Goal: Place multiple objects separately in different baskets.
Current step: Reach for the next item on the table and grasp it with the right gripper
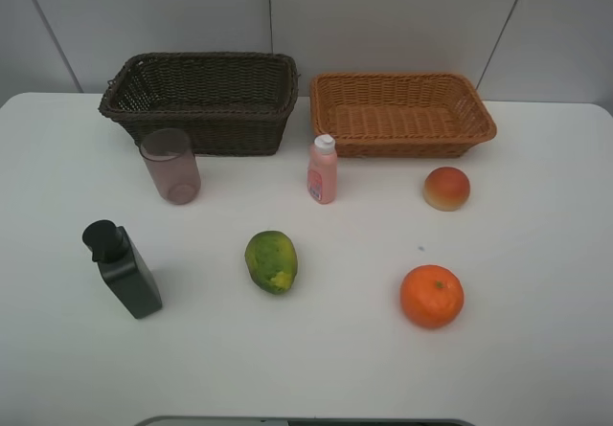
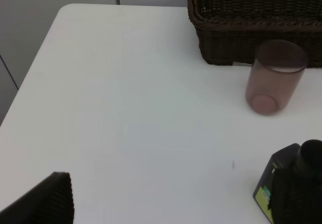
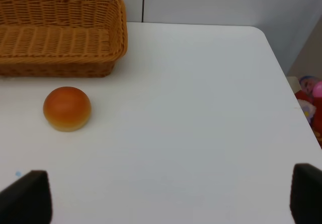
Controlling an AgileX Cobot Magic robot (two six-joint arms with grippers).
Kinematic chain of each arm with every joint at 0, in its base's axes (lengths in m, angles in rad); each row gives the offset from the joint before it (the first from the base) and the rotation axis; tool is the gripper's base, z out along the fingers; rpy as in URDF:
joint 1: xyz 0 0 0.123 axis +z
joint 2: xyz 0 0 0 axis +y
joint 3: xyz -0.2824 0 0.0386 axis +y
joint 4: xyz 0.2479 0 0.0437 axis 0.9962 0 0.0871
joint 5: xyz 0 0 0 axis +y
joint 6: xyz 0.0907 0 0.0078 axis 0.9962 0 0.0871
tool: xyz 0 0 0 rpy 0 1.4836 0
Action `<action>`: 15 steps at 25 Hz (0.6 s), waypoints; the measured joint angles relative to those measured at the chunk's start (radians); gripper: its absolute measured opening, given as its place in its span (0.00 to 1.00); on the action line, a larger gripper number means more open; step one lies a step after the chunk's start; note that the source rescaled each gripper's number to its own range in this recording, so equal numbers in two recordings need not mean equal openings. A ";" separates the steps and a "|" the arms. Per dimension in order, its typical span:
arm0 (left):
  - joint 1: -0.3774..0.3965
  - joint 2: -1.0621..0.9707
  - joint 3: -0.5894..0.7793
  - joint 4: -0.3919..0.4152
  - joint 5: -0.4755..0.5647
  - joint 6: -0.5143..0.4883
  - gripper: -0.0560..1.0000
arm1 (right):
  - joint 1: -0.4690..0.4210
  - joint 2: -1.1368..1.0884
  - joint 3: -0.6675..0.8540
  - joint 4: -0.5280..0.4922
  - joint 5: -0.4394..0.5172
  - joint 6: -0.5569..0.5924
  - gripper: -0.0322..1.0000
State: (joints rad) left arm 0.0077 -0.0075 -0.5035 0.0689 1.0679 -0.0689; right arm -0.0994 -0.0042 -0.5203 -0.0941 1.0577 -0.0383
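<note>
Two baskets stand at the back: a dark brown basket [image 1: 201, 100] [image 2: 256, 17] on the left and an orange-tan basket [image 1: 400, 112] [image 3: 55, 38] on the right. In front lie a pinkish cup [image 1: 171, 166] [image 2: 274, 78], a pink white-capped bottle [image 1: 323, 169], a peach-like fruit [image 1: 446, 188] [image 3: 67, 108], a black pump bottle [image 1: 123, 268] [image 2: 294, 189], a green-yellow papaya [image 1: 271, 261] and an orange [image 1: 432, 296]. The exterior view shows neither arm. My left gripper [image 2: 171, 206] hangs open over bare table, both fingers [image 2: 48, 201] showing. My right gripper [image 3: 171, 196] is open, with nothing between its fingertips [image 3: 27, 196].
The white table's left edge [image 2: 30, 78] and right edge [image 3: 282, 68] are near the grippers. A white wall stands behind the baskets. Red and pink items [image 3: 312, 95] lie beyond the right edge, off the table.
</note>
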 joint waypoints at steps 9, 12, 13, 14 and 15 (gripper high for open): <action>0.000 0.000 0.000 0.000 0.000 0.000 1.00 | 0.000 0.000 0.000 0.000 0.000 0.000 1.00; 0.000 0.000 0.000 0.000 0.000 0.000 1.00 | 0.000 0.000 0.000 0.000 0.000 0.000 1.00; 0.000 0.000 0.000 0.000 0.000 0.000 1.00 | 0.000 0.000 0.000 0.000 0.000 0.000 1.00; 0.000 0.000 0.000 0.000 0.000 0.000 1.00 | 0.000 0.000 0.000 0.000 0.000 0.000 1.00; 0.000 0.000 0.000 0.000 0.000 0.000 1.00 | 0.000 0.000 0.000 0.000 0.000 0.000 1.00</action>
State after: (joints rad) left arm 0.0077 -0.0075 -0.5035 0.0689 1.0679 -0.0689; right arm -0.0994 -0.0042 -0.5203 -0.0941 1.0577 -0.0383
